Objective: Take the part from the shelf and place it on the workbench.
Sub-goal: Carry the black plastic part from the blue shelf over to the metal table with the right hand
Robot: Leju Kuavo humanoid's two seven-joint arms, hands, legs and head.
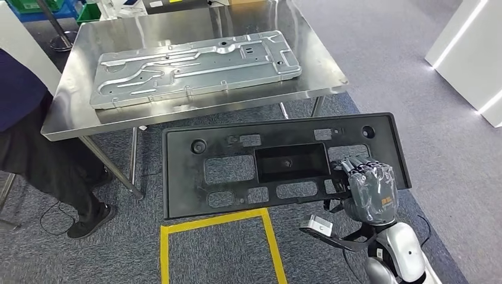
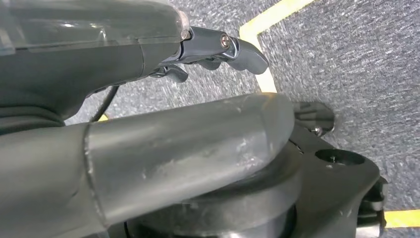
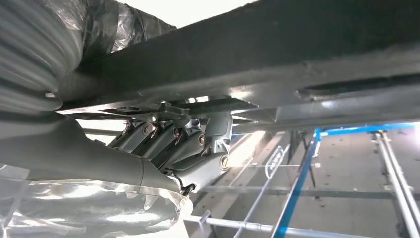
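Head view: the right hand's (image 1: 368,190) fingers (image 1: 355,165) curl through a cut-out near the right end of a flat black plastic panel with rectangular cut-outs (image 1: 278,163), gripping it and holding it above grey carpet (image 1: 106,254) just in front of the stainless-steel workbench (image 1: 71,100). A ribbed silver metal plate (image 1: 195,66) lies on that workbench, and yellow floor tape (image 1: 219,220) runs below the panel. In the left wrist view the left hand (image 2: 148,99) holds nothing, fingers (image 2: 233,49) loosely extended above the carpet.

My right arm (image 1: 399,251) enters the head view from the lower right, silver forearm angled upward. My right hand (image 1: 368,188) is raised ahead of it, back of the hand toward the camera, fingers (image 1: 354,164) hooked through a cut-out near the right end of the black panel (image 1: 237,171) and gripping it. In the right wrist view, those fingers (image 3: 166,141) press against the panel's upper face. My left hand (image 2: 163,124) hangs low; its thumb (image 2: 188,144) lies extended and the darker fingers (image 2: 233,49) are loosely curled, holding nothing.
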